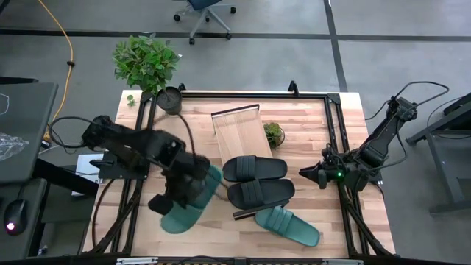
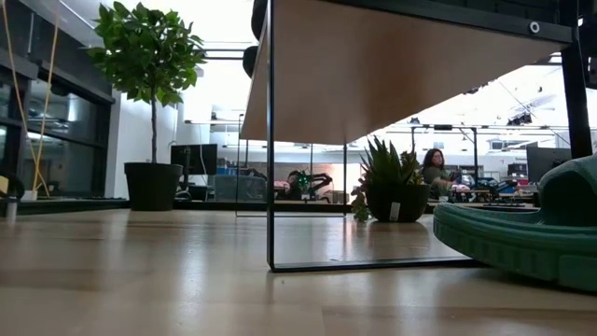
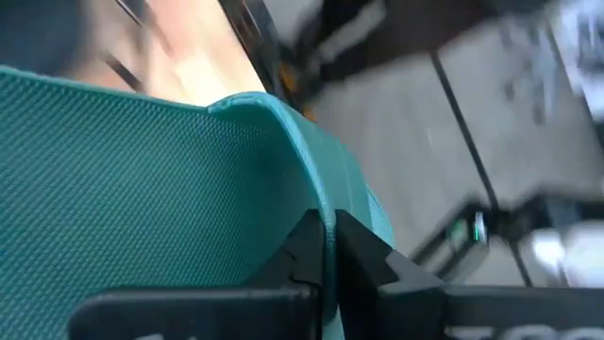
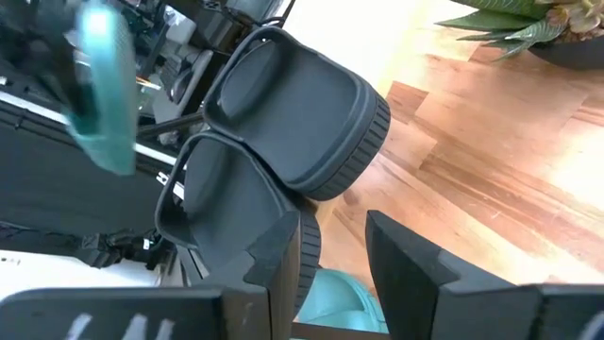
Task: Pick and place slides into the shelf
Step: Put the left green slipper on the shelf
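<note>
Teal slide [image 1: 184, 210] grasped by left fingers [image 3: 326, 247], lifted off the counter [image 1: 309, 125]
Rim pinched for carrying to the shelf [image 1: 239, 129]; right fingers [image 4: 330, 250] released, waiting beside black slides [image 1: 255, 180]

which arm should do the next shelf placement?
Left. Its hand is already shut on a teal slide, just short of the shelf. The right hand is open and empty beside the black slides.

Teal slide [image 3: 170, 179] rubber, finely textured matt; black slides [image 4: 302, 113] smooth (shelf [image 1: 237, 126] pale wood)
</note>
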Robot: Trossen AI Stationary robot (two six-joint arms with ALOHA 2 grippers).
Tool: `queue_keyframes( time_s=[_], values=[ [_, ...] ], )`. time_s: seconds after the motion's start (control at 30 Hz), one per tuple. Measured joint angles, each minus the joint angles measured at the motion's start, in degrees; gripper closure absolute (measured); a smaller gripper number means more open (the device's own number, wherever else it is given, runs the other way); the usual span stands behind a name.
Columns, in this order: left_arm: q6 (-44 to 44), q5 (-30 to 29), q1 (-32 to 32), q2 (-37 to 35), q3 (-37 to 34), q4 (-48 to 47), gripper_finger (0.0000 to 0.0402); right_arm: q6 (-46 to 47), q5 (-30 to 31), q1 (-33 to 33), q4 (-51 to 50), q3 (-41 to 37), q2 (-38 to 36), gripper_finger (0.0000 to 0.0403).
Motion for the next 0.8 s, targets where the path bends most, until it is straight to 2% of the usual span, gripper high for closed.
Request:
queue_keyframes(
  time_s=[0.13,0.37,0.47,0.63,0.8],
  values=[
    [-7.7,-5.9,3.1,0.0,8.8,0.9,0.0401,-0.2,-0.2,0.0,0.0,0.0,0.0,0.0290],
    [-20.1,-22.0,11.0,-0.1,19.6,6.7,0.0401,-0.8,0.7,0.0,0.0,0.0,0.0,0.0290],
    [-23.8,-27.0,14.8,-0.1,20.7,11.2,0.0401,-1.8,0.7,0.0,0.7,0.0,0.0,0.0290],
    [-27.6,-32.2,20.5,0.0,20.1,19.0,0.0401,-4.6,0.7,0.0,2.8,0.0,0.0,0.0290],
    [-29.0,-43.0,22.8,0.3,16.6,25.5,0.0401,-6.4,0.7,0.0,3.9,0.0,0.0,0.0290]
  ],
)
